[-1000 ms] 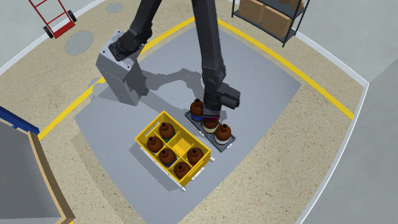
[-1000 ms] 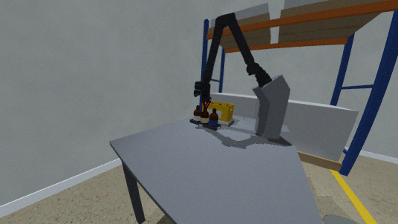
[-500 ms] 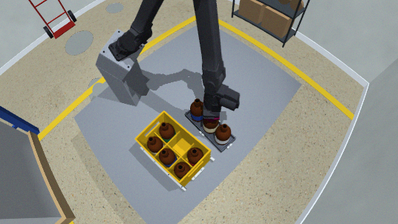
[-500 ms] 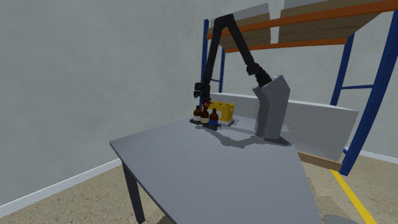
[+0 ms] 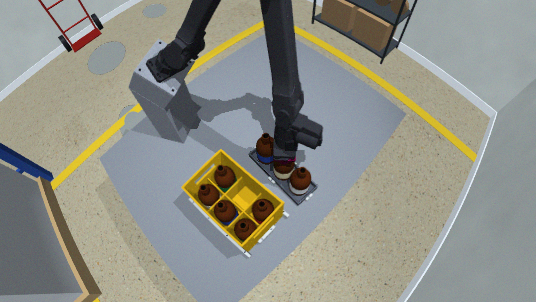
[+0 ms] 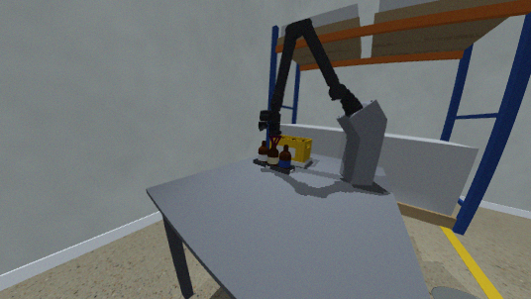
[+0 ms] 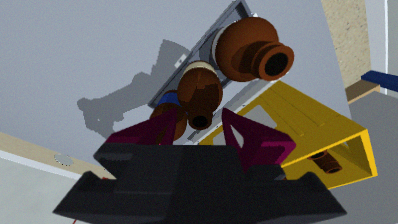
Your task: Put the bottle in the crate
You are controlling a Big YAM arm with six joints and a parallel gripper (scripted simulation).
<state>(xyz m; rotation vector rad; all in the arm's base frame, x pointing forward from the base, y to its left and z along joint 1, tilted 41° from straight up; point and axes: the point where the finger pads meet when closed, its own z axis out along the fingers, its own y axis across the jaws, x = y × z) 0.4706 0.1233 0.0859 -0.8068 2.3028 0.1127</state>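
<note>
Top view: gripper over the middle bottle

The yellow crate sits left. Right of it, the cream-band bottle stands on the tray, its neck right below the open fingers, which hold nothing.
</note>
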